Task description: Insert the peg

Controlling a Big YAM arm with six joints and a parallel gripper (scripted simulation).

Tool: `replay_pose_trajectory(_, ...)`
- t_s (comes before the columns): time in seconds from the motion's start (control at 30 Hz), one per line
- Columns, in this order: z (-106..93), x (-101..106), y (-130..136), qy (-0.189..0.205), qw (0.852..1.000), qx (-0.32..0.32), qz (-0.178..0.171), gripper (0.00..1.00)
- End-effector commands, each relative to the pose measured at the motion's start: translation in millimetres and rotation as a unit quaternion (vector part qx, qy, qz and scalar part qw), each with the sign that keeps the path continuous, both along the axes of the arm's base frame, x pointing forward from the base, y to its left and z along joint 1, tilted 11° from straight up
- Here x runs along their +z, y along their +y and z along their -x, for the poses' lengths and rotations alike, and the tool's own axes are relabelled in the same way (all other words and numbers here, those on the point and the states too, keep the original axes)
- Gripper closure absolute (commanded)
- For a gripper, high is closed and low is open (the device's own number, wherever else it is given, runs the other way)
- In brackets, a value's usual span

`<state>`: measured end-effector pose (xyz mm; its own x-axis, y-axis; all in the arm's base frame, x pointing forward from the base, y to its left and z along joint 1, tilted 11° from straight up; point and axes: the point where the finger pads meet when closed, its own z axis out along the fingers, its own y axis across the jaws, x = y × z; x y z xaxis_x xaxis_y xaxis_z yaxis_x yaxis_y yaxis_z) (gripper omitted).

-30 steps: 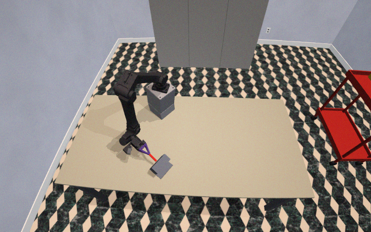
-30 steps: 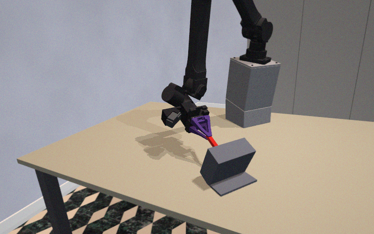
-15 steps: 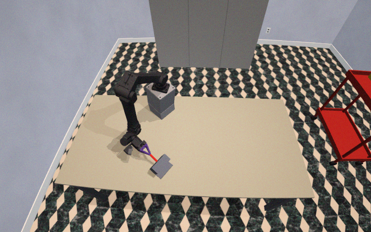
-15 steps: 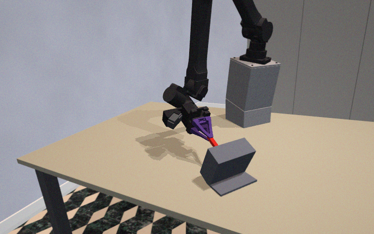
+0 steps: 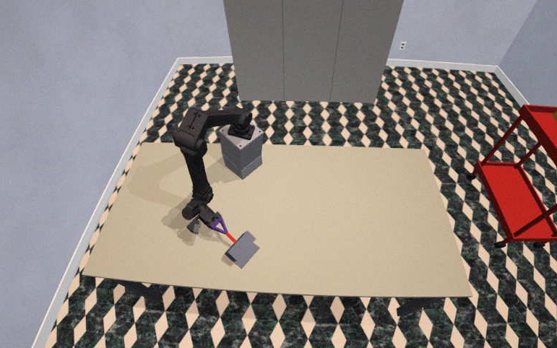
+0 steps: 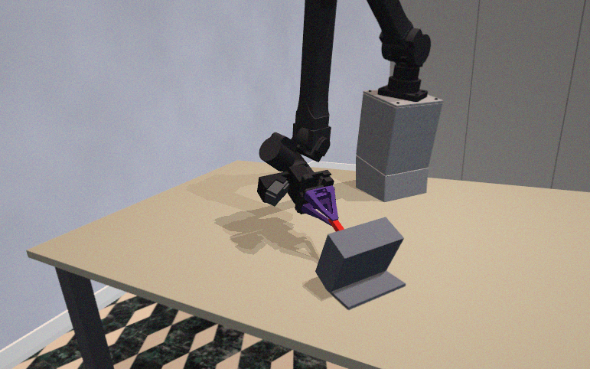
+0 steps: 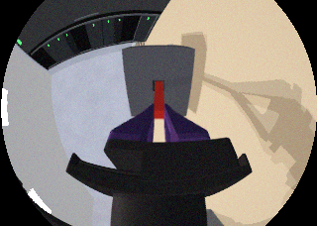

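Hand (image 6: pixel 332 220) pinching peg (image 6: pixel 336 225), tip at panel (image 6: pixel 356 256), frame center. Insertion underway; you push straight along slope axis.

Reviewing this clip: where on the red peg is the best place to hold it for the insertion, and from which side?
By its rear end, from the side facing away from the sloped panel, in line with the shaft. That is how the gripper holds the red peg now: purple fingers shut on the back, leaving the slim front length free to slide into the hole. A mid-shaft grip would probably hit the panel early.
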<state>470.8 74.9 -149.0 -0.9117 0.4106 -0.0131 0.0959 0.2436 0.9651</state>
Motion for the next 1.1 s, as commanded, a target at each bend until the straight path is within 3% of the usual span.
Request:
replay_pose_trajectory(0.0, -3.6, -4.6, 9.0, -0.006, 1.0, 0.006, 0.0, 1.0)
replay_pose_trajectory(0.67, -9.9, -7.5, 22.5, -0.006, 1.0, 0.006, 0.0, 1.0)
replay_pose_trajectory(0.7, -8.9, -0.5, 13.7, -0.004, 1.0, 0.001, 0.001, 1.0)
replay_pose_trajectory(1.03, -8.9, -0.5, 13.7, -0.004, 1.0, 0.001, 0.001, 1.0)
replay_pose_trajectory(1.07, -8.9, -0.5, 13.7, -0.004, 1.0, 0.001, 0.001, 0.89)
